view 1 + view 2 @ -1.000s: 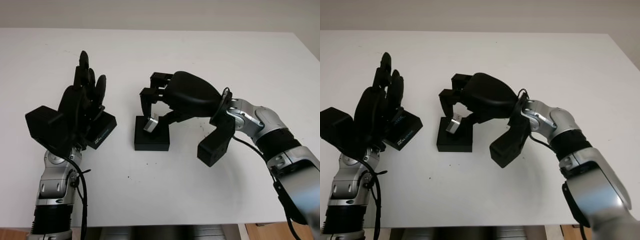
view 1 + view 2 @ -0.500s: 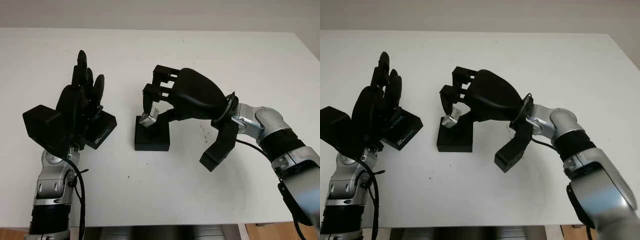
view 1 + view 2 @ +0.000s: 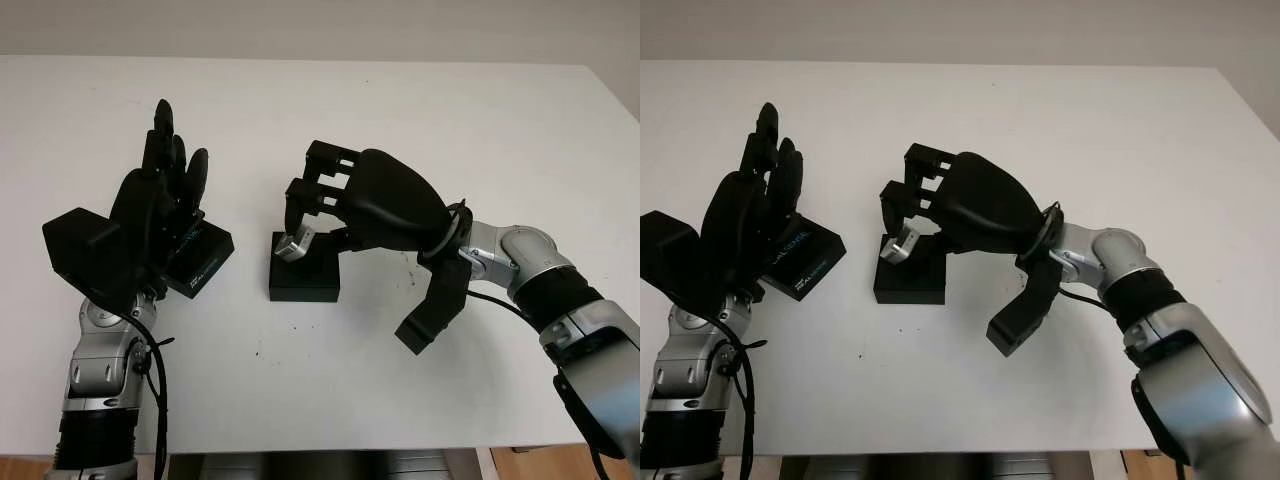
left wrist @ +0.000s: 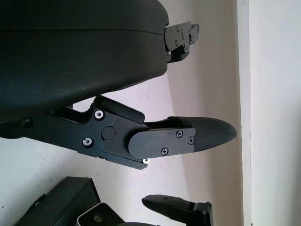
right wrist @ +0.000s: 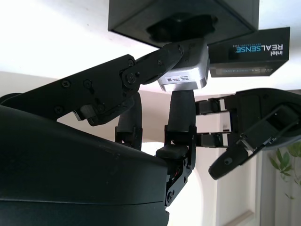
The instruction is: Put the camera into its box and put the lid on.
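A small silver camera [image 3: 294,245] hangs just above the back-left part of the open black box [image 3: 303,280] at the table's middle. My right hand [image 3: 300,225] is shut on the camera, pinching it between the fingertips; the right wrist view shows the camera [image 5: 184,70] over the box's hollow [image 5: 183,19]. The black lid [image 3: 203,262], printed with white lettering, lies left of the box. My left hand [image 3: 160,200] stands upright and open just beside the lid, covering its left part.
The white table [image 3: 480,130] stretches wide to the right and the back, with its front edge close to my arms. A few dark specks dot the tabletop in front of the box.
The right hand has lifted the camera slightly off the box and nudged it left, and its wrist has dropped lower. The left hand has hardly moved.
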{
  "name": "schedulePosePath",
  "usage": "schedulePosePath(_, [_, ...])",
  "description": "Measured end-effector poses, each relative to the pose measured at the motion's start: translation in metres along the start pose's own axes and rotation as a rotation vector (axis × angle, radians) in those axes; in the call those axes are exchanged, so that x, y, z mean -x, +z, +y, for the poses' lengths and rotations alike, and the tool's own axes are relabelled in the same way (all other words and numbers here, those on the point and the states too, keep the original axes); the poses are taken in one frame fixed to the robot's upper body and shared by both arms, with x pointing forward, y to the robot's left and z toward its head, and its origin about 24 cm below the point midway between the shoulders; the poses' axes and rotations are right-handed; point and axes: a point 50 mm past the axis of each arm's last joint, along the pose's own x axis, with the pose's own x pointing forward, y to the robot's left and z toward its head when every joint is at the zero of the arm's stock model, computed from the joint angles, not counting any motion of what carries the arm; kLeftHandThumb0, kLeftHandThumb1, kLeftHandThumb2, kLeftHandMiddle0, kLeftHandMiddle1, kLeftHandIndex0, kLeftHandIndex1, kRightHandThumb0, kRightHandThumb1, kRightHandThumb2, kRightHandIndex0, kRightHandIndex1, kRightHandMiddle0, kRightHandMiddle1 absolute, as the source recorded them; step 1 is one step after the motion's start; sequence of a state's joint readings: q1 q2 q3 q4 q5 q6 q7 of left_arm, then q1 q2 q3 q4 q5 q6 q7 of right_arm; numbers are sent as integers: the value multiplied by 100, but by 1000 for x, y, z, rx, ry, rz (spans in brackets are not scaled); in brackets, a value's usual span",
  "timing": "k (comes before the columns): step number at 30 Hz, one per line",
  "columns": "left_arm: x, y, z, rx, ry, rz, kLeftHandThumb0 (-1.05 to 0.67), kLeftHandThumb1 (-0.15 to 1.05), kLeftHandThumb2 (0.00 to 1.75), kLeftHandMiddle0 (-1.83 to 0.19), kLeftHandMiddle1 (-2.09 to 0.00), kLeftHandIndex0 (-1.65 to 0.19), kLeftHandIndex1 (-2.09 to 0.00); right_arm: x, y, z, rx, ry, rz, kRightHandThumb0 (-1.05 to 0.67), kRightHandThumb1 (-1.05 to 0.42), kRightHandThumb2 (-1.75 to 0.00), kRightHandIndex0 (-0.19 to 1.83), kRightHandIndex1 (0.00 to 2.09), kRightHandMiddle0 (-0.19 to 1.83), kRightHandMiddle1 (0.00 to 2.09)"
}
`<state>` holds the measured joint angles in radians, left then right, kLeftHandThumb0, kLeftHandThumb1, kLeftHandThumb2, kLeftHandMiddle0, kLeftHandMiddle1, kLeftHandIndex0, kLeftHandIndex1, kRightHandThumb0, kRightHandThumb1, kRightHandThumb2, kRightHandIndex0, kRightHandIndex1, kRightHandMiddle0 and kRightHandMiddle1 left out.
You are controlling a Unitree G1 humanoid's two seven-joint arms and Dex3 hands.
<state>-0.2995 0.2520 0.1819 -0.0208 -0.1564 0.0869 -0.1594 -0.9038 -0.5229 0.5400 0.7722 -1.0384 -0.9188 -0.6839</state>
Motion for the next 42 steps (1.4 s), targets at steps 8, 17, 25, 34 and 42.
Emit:
schedulePosePath(8, [0, 0, 0, -4, 0, 1, -71, 105, 49, 19, 0, 19, 0, 0, 0, 0, -5, 2, 2, -38, -92, -5, 35, 146, 48, 149])
schedulePosePath(17, [1, 0, 1, -5, -1, 2, -70, 105, 49, 19, 0, 19, 0, 1, -1, 0, -19, 55, 0, -37, -93, -6, 35, 144, 48, 147])
schedulePosePath(25, [2, -1, 1, -5, 3, 6, -70, 105, 49, 19, 0, 19, 0, 1, 0, -1, -37, 52, -9, -39, -93, -5, 34, 148, 49, 150])
schedulePosePath(34, [4, 1, 2, -3, 10, 4, -67, 105, 47, 19, 0, 19, 0, -1, 3, 0, -55, 32, -20, -38, -95, -6, 35, 145, 49, 152])
schedulePosePath(42, [5, 1, 5, 2, 21, 2, -68, 105, 47, 19, 0, 19, 0, -3, 5, 2, -72, 19, -21, -36, -94, -5, 33, 149, 47, 155])
